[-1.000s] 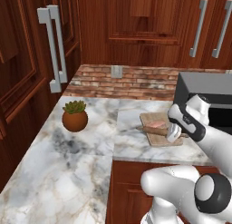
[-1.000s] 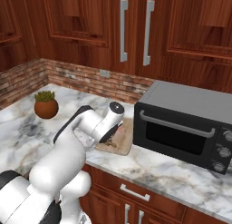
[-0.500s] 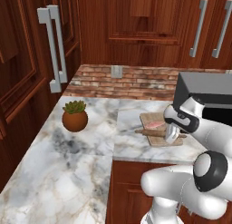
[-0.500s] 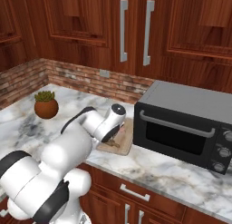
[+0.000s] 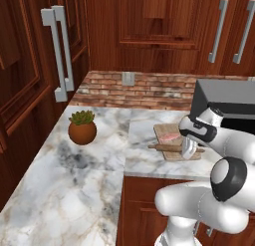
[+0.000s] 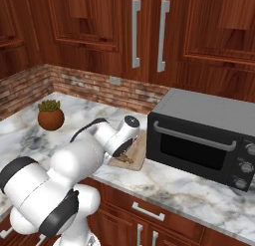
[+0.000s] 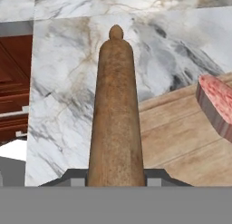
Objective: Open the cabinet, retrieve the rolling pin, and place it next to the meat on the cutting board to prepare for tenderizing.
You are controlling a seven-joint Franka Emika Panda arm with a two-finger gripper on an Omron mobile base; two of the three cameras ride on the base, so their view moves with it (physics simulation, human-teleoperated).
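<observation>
Hand view is looking straight along the rolling pin point(image 7: 116, 114); the gripper point(image 7: 116, 177) is holding the pin's near end, its dark finger tips point(image 7: 72, 177) pressing in on either side of the wood, with the far knob pointing away over the marble; the pin is lying along the near edge of the cutting board point(image 7: 181, 141), its far half reaching out past the board over the countertop point(image 7: 63, 82); the meat point(image 7: 217, 105) is sitting on the board just beside the pin, apart from it.

From the left base view the gripper point(image 5: 189, 149) is hanging low over the cutting board point(image 5: 164, 133), the rolling pin point(image 5: 167, 148) is stretching across the board's front edge and the meat point(image 5: 170, 137) is lying just behind it; a potted plant point(image 5: 82, 128) is standing well apart on the countertop point(image 5: 89, 175), and a dark microwave point(image 5: 229, 100) is sitting just beside the board.

From the right base view the arm is covering most of the cutting board point(image 6: 137, 158), with the microwave point(image 6: 204, 133) right beside it; the cabinet point(image 6: 147, 36) doors are standing shut above the brick backsplash point(image 6: 99, 88).
</observation>
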